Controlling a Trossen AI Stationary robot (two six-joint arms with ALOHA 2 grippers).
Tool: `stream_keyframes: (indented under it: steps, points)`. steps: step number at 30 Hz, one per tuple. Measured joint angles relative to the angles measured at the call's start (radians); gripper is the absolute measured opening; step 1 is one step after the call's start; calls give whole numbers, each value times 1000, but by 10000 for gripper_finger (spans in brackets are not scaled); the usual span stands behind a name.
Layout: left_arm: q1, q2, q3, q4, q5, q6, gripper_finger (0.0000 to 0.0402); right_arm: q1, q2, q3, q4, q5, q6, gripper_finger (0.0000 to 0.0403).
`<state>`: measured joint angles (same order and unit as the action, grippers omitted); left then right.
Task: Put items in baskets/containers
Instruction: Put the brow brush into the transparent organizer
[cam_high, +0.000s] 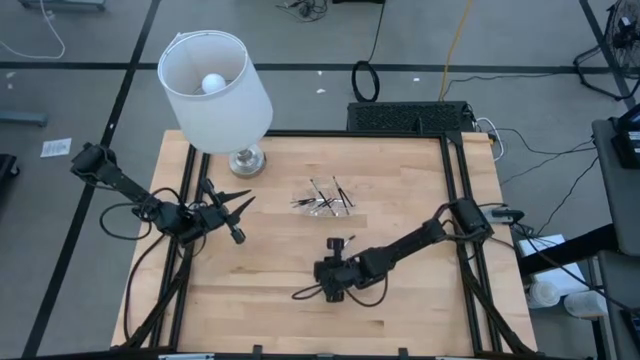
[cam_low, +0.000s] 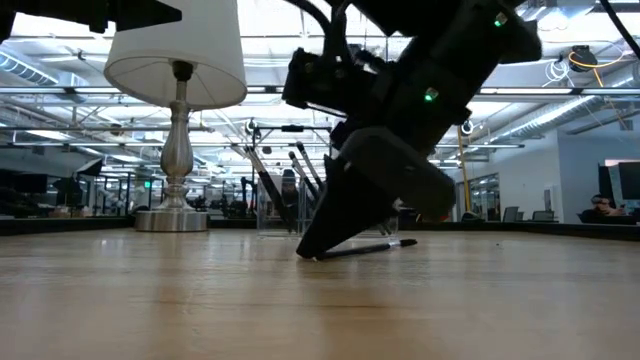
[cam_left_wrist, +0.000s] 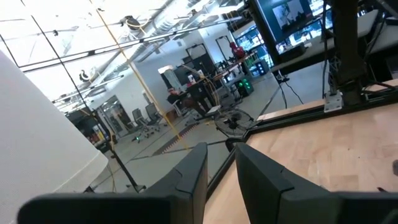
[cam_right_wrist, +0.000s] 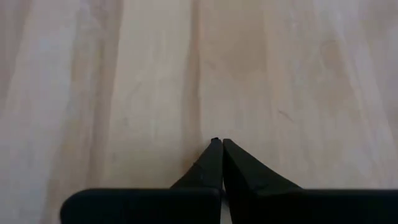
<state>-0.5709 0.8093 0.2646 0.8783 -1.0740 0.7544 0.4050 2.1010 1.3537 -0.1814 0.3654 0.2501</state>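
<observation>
Several thin dark sticks lie and lean in the small clear tray at the table's middle, also seen far off in the low view as sticks. One loose stick is held at its end in my right gripper, low over the wood; the low view shows this stick at the fingertips. My right gripper is shut, slanting down, with the end of the loose stick between its fingers. My left gripper hangs open over the table's left part, near the lamp, with nothing between its fingers. My right gripper comes down slanting with its shut fingertips on the end of the loose stick, close over the wood. I cannot tell whether the tips touch the table. They are on the stick.
A white-shaded lamp stands on its metal base at the far left of the table. A black frame rail runs along the table's right side. Bare wood lies toward the near edge.
</observation>
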Motion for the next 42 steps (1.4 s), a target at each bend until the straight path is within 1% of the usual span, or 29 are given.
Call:
stream_keyframes:
  steps: [2, 8, 16, 18, 24, 35, 39, 42]
  points:
    - [0, 0, 0, 0, 0, 0, 93, 9, -6, 0, -19, -8, 9, 0]
    - [0, 0, 0, 0, 0, -1, 93, 23, -14, 2, -93, -53, 107, 0]
    - [0, 0, 0, 0, 8, -4, 93, 46, -13, 1, -114, -51, 179, 0]
    - [0, 0, 0, 1, 37, 4, 93, 54, -13, 0, -119, -50, 202, 0]
    - [21, 0, 0, 7, 186, 34, 93, 81, -13, 0, -140, -47, 277, 0]
    - [119, 0, 0, 17, 358, 22, 93, 122, -29, -1, -192, -55, 413, 0]
    - [141, 0, 0, 20, 422, 18, 93, 145, -47, -3, -204, -27, 415, 0]
    - [158, 0, 0, 40, 471, 10, 93, 165, -62, -6, -206, 17, 360, 0]
